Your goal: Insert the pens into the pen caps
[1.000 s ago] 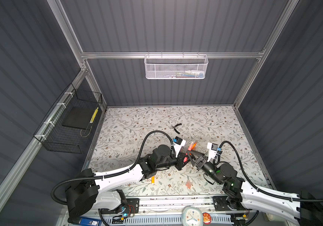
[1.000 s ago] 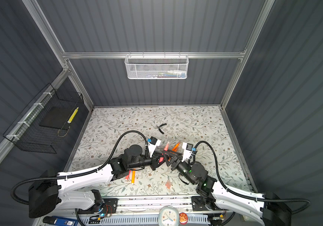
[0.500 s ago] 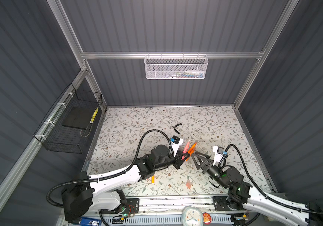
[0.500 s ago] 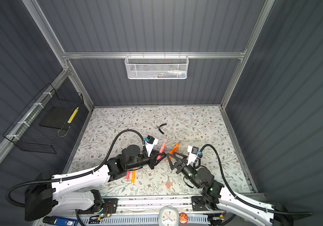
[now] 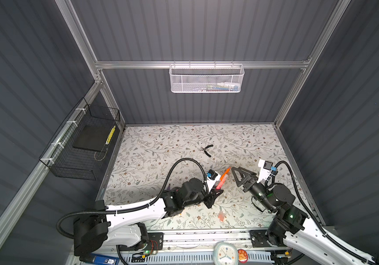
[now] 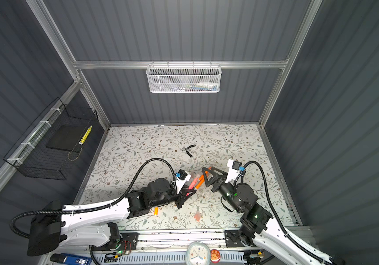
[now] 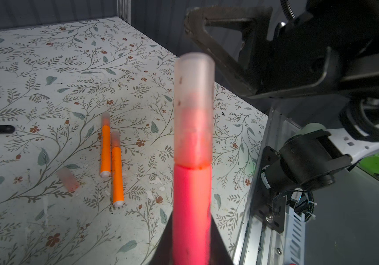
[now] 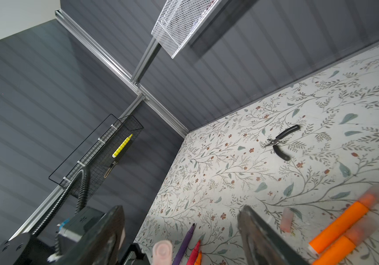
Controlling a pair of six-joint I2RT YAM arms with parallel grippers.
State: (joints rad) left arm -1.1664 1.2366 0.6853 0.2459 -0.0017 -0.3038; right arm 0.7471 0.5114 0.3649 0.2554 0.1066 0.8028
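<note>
We clamp the pink pen [image 7: 192, 195] in our left gripper [image 7: 192, 229], long axis aimed at our right gripper [image 5: 236, 176]; its cap [image 7: 194, 110] looks seated; the right jaws stand open, empty.

Both top views are evenly lit from overhead: the pale floral mat [image 5: 161, 146] reads bright while the ribbed walls [image 5: 34, 68] stay dim grey. A soft shadow [image 5: 122, 195] pools on the mat beside the left arm [image 5: 138, 210], between 7 and 8 o'clock. Wide-angle bending tips the frame posts [image 5: 77, 34] outward toward 11 and 1 o'clock. In the left wrist view the pink-red pen [image 7: 192, 206] and its cap [image 7: 194, 103] sit too near the lens and blur, though the orange pens [image 7: 105, 149] behind are crisp. In the right wrist view the right gripper [image 8: 181, 211] has smeared fingers [image 8: 259, 236], the orange pens there are soft, and the pliers [image 8: 280, 142] are fairly sharp.
</note>
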